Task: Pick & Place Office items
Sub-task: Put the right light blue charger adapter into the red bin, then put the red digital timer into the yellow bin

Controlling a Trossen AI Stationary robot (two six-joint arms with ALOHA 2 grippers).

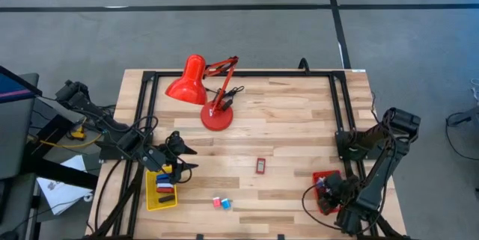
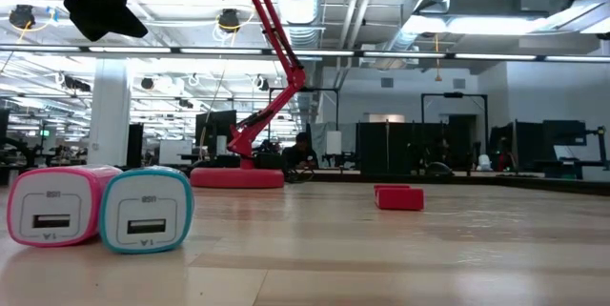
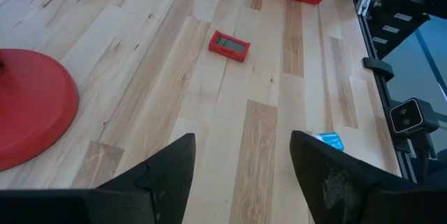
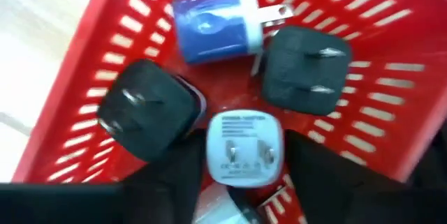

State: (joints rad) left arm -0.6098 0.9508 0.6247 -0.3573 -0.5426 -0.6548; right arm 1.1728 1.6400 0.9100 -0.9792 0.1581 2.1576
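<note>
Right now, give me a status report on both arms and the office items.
Left end effector open, empty, above yellow plastic tray. Right end effector over red plastic basket, white charger block between fingers. Small red flat gadget, pink and teal chargers unpicked.

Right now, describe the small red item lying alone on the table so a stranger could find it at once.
Start at the big red desk lamp near the table's far edge, then come toward the near edge, a little toward the right arm's side. The small red item lies alone on bare wood; unlike the pink and teal chargers, it is flat and rectangular with a grey window.
</note>
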